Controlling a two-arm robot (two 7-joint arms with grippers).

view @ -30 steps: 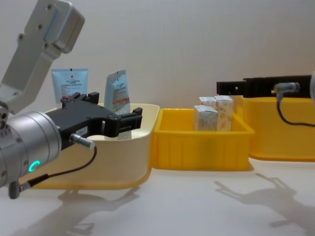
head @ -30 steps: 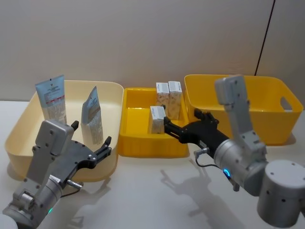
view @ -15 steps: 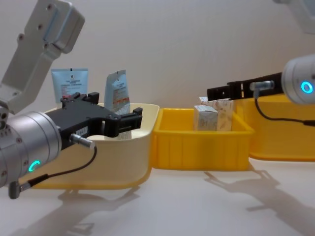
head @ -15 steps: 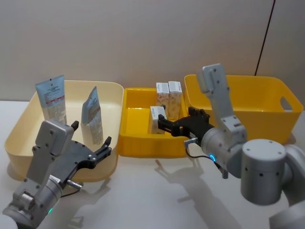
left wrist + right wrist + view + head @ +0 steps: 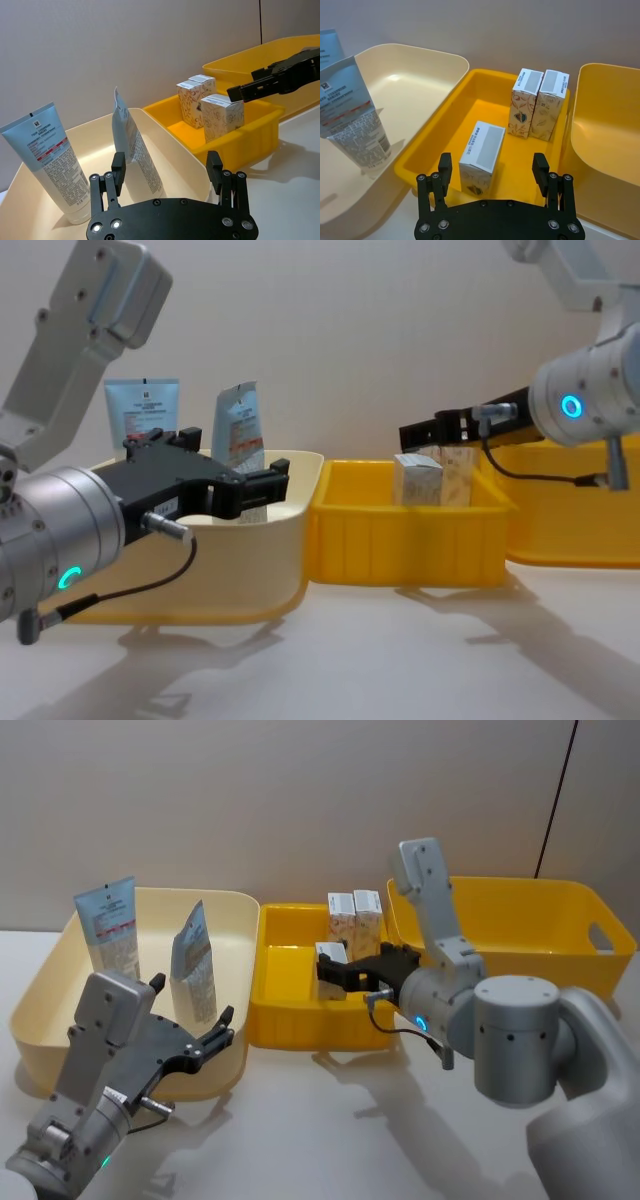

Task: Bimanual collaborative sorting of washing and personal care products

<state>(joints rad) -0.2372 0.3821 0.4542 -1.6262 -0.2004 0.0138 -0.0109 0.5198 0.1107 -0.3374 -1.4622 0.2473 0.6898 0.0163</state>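
On the white counter (image 5: 300, 1120) three containers stand in a row, their walls touching or nearly so: a cream bin (image 5: 40, 990) on the left, a shallow yellow tray (image 5: 300, 1030) in the middle and a large yellow bin (image 5: 540, 955) on the right. The right hand (image 5: 325, 976) reaches over the tray's right side with its fingers spread wide and nothing between them. In the chest view it hangs slightly higher than the top of the front carton (image 5: 482, 150), which stands upright near the tray's middle. From the right wrist this carton lies directly ahead, in line with the gap between the fingers. Behind it, two rear cartons (image 5: 354, 925) stand side by side, touching, against the tray's far wall. The left hand (image 5: 192, 1000) hovers at the cream bin's near right corner, released and empty. Inside that bin a light blue tube (image 5: 110, 925) stands cap down at the far left, and a second light blue and white tube (image 5: 195, 965) stands edge-on nearer the middle, between the left hand and the bin's far wall.
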